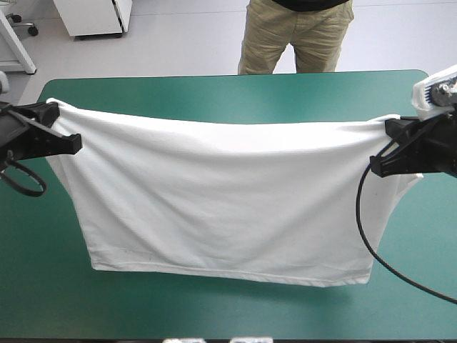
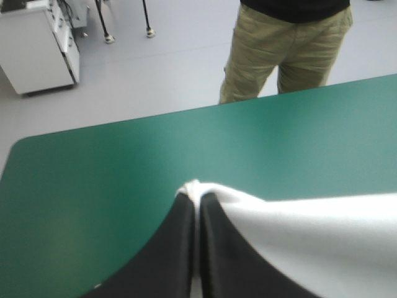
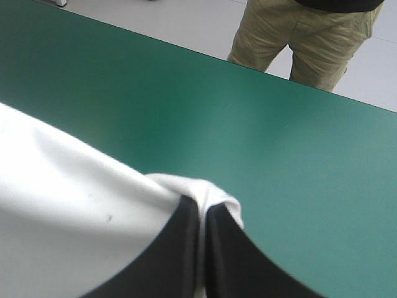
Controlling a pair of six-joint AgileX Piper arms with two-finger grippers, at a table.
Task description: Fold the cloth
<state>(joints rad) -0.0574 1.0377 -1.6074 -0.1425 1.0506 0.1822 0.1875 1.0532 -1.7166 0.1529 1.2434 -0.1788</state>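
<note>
Two T-shirt [image 1: 228,200] corners are being pinched by left hand [image 2: 197,214] & right hand [image 3: 201,217], stretching it above bench [image 1: 228,93]; next prob. needing even lowering.

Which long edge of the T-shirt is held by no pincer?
The near hem: nothing grips it, while the far edge is stretched between the left pincer and right pincer.

Raised wide apart, left claw [image 2: 197,197] and right claw [image 3: 203,208] are pinched tight.

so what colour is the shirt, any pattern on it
Plain white T-shirt, no pattern; clearest in the high view.
</note>
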